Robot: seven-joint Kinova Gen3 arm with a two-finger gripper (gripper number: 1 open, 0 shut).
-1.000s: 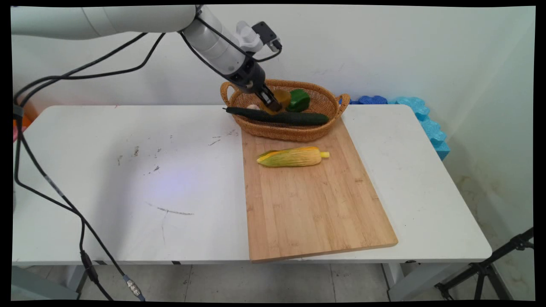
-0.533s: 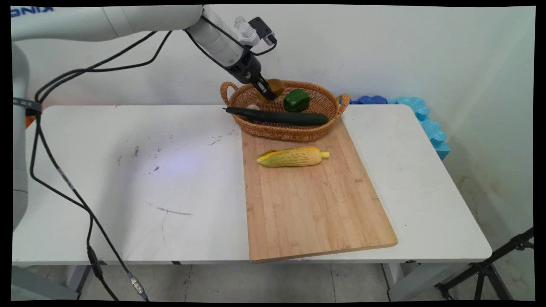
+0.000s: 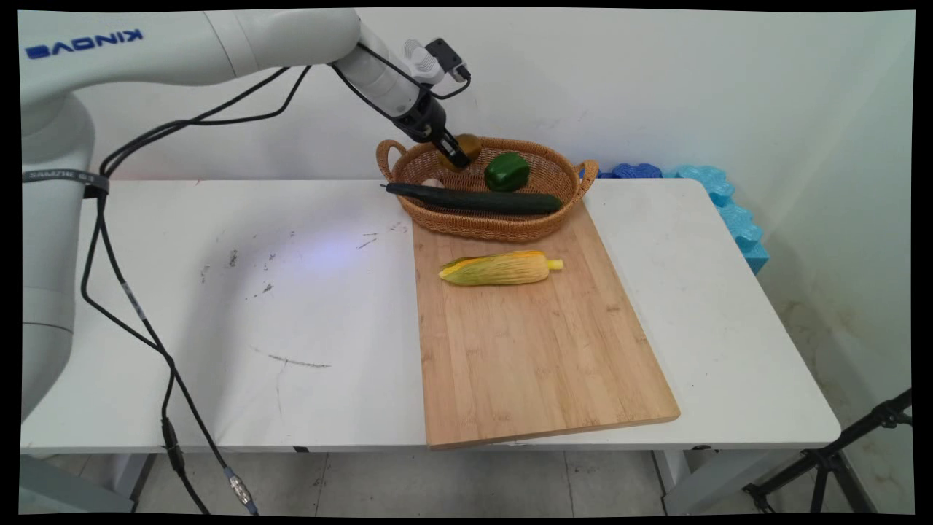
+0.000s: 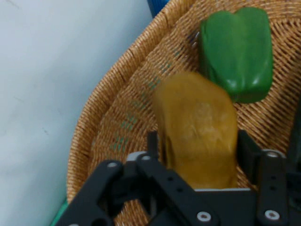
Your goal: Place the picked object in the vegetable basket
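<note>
End effector [image 3: 458,155] closed on a brownish-yellow, potato-like lump [image 4: 197,132], held above the oval woven wicker basket [image 3: 408,169] with two loop handles.

Both black fingers [image 4: 248,151] press the lump's sides, and it hangs clear of the weave over the basket's rear left part. A glossy green bell pepper [image 3: 507,171] lies in the basket just beside the lump, and a long dark green cucumber [image 3: 477,200] spans the basket's front, its stem end jutting past the left rim. The basket rests on the far end of a rectangular bamboo cutting board [image 3: 532,350] on the white desk [image 3: 219,306]. A yellow corn cob in pale husk [image 3: 499,267] lies on the board, near the basket.
</note>
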